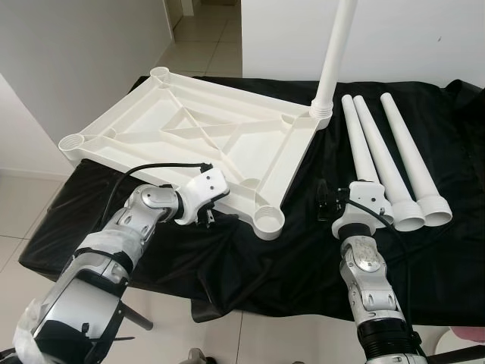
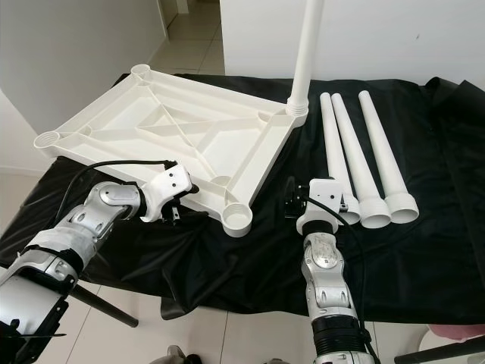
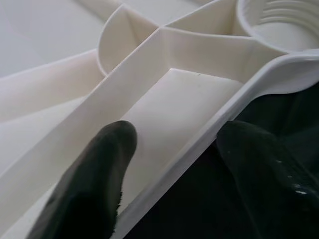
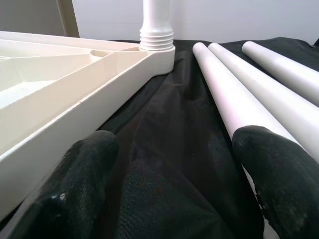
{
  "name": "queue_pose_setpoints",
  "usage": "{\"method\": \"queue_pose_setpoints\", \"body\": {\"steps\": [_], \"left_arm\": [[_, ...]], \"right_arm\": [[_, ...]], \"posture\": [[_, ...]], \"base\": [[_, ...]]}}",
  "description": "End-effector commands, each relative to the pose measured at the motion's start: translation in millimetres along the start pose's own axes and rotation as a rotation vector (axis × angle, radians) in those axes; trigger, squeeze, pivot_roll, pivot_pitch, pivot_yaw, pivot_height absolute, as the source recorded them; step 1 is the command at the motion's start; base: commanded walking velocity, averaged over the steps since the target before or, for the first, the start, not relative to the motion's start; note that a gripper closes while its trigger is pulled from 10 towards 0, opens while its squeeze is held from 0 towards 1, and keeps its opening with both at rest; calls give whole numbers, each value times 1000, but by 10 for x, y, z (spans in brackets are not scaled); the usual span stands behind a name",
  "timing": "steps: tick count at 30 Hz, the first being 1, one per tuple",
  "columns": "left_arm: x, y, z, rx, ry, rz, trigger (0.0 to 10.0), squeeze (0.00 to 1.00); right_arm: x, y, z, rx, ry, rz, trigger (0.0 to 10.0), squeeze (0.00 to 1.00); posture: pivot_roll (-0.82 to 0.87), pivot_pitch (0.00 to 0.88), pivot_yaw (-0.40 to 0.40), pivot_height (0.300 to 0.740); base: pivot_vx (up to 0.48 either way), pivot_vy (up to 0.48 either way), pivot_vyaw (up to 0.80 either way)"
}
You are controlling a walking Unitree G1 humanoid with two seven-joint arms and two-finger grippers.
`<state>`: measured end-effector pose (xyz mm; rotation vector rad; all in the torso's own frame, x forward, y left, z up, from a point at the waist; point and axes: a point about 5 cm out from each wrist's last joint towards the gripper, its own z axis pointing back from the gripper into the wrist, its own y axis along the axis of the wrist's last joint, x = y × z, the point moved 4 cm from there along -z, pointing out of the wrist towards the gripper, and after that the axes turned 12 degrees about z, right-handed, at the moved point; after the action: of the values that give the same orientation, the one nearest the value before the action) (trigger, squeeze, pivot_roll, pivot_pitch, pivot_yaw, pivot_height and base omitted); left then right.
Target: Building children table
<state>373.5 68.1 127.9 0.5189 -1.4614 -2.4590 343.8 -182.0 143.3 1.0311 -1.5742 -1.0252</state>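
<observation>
**Three legs loose, one fitted, tabletop upside down on black cloth**

Two grippers sit at the near side of a black cloth (image 1: pixel 250 265) spread over the work surface. On the left lies the white tabletop (image 1: pixel 189 136), turned underside up so its ribs and round corner sockets face the camera. The left gripper (image 1: pixel 206 216) is at the tabletop's near edge, not far from the near corner socket (image 1: pixel 267 221). In the left wrist view its fingers (image 3: pixel 94 174) stand apart and straddle the edge wall: one finger lies inside the ribbed channel, the other outside over the cloth. Whether they press on the wall cannot be told.

At the tabletop's far right corner one white leg (image 1: pixel 333 53) stands upright in its socket, its threaded collar visible in the right wrist view.

Further right, three loose legs (image 1: pixel 390 163) lie side by side on the cloth, wide threaded ends toward the robot. The right gripper (image 1: pixel 327 203) rests low over the cloth between the tabletop's edge and the nearest loose leg, jaws apart and holding nothing; one finger (image 4: pixel 271 169) lies just beside that leg.
</observation>
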Motion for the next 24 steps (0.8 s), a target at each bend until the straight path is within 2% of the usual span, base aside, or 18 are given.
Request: {"method": "queue_pose_setpoints", "body": {"steps": [1,3,5,6,7,8,10,11,12,16,17,20,21,22,23,24], "left_arm": [[272,-141,-21,-77,-254,28,3765,0],[299,-122,-55,-70,-270,31,2314,0],[313,-114,-74,-66,-275,32,2314,0],[318,-109,-84,-64,-275,29,275,0],[321,-105,-90,-62,-274,27,275,0],[322,-102,-102,-63,-269,16,3333,0],[328,-98,-114,-63,-266,6,3294,0],[351,-85,-130,-55,-274,12,3647,0],[388,-56,-160,-36,-280,10,2078,0],[407,-34,-183,-21,-274,-7,2078,0],[462,-9,-214,-5,-288,-8,3098,0],[504,11,-236,8,-299,-9,3098,0],[588,35,-267,26,-327,-5,0,0],[669,64,-304,46,-339,-24,0,0],[715,89,-329,62,-338,-42,2314,0],[729,135,-348,81,-332,-50,10000,0]], "right_arm": [[1,-10,16,-9,-6,0,10000,0],[1,-14,19,-11,-10,-1,10000,0],[-1,-16,22,-12,-12,-2,10000,0],[-1,-15,22,-13,-12,-2,10000,0],[-2,-15,23,-13,-12,-2,10000,0],[-3,-15,23,-14,-13,-3,10000,0],[-4,-16,23,-14,-14,-3,10000,0],[-6,-17,24,-15,-15,-3,10000,0],[-8,-20,27,-17,-16,-4,10000,0],[-10,-21,31,-17,-17,-6,10000,0],[-14,-24,31,-18,-16,-6,10000,0],[-17,-27,31,-19,-15,-6,10000,0],[-23,-28,32,-20,-14,-7,10000,0],[-29,-23,27,-18,-14,-7,10000,0],[-32,-16,24,-16,-15,-9,10000,0],[-31,-3,17,-12,-16,-10,10000,0]], "posture": [[-89,109,101,740],[-91,108,104,740],[-91,108,104,740],[-90,110,107,740],[-90,110,107,740],[-90,108,107,740],[-90,110,107,740],[-91,110,108,740],[-90,111,107,740],[-90,111,107,740],[-86,111,105,740],[-86,111,105,740],[-85,112,104,740],[-85,112,104,740],[-85,113,104,740],[-85,113,102,740]], "base": [[0,0,0],[0,0,0],[0,0,0],[0,0,0],[0,0,0],[0,0,0],[0,0,0],[0,0,0],[0,0,0],[0,0,0],[0,0,0],[0,0,0],[0,0,0],[0,0,0],[0,0,0],[0,0,0]]}}
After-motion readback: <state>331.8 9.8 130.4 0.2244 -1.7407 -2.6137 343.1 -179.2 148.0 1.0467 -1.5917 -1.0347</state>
